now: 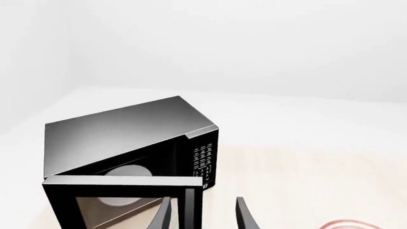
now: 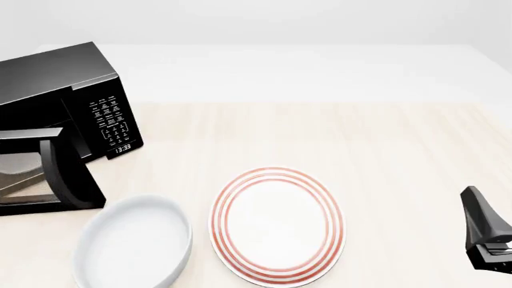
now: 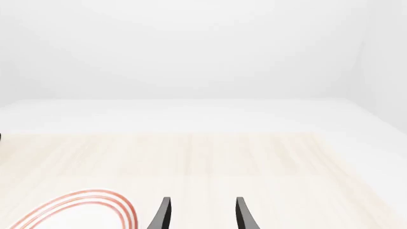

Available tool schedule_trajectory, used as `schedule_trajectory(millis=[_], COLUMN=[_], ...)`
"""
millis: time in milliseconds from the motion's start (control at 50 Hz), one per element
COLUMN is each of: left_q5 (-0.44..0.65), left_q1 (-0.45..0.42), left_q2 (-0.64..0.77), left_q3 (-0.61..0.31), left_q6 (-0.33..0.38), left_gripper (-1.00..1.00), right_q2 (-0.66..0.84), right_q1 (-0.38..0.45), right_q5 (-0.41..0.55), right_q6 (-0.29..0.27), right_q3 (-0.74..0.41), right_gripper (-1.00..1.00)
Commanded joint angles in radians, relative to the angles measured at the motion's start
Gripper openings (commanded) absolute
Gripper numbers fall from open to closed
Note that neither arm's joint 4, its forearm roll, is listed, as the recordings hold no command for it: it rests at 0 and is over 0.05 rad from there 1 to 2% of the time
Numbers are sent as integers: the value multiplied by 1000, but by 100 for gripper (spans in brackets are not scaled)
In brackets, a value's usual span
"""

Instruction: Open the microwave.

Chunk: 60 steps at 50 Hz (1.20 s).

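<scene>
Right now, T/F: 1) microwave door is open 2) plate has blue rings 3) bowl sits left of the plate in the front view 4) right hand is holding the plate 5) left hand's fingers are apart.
1) The microwave door is open. True: it stands swung out from the cavity, and the turntable shows in the left wrist view.
2) The plate has blue rings. False: the rings are red.
3) The bowl sits left of the plate. True.
4) The right hand holds the plate. False: its fingers are apart with nothing between them, off to the plate's side.
5) The left hand has its fingers apart. True.
</scene>
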Motion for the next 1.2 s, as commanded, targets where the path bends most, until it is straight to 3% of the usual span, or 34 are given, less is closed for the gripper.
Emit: schedule_trajectory(millis=[20, 620, 660, 680, 700, 720, 860, 880, 1000, 1200], left_q5=[2, 77, 85, 92, 92, 94, 149, 169, 212, 289], left_q1=[3, -35, -44, -69, -69, -59, -81, -77, -87, -83], left_q2=[47, 236, 266, 299, 299, 316, 397, 417, 457, 546], left_q3=[-55, -262, -284, -302, -302, -318, -401, -422, -479, -545], left_q6=[34, 35, 27, -37, -37, -1, 10, 44, 3, 85], left_gripper=[100, 100, 100, 100, 100, 100, 100, 100, 100, 100], right_q2=[0, 0, 0, 0, 0, 0, 0, 0, 0, 0], right_q1=[0, 0, 0, 0, 0, 0, 0, 0, 0, 0], right_q5=[0, 0, 0, 0, 0, 0, 0, 0, 0, 0], right_q6=[0, 0, 0, 0, 0, 0, 0, 0, 0, 0], right_q3=[0, 0, 0, 0, 0, 0, 0, 0, 0, 0], right_gripper=[100, 100, 100, 100, 100, 100, 100, 100, 100, 100])
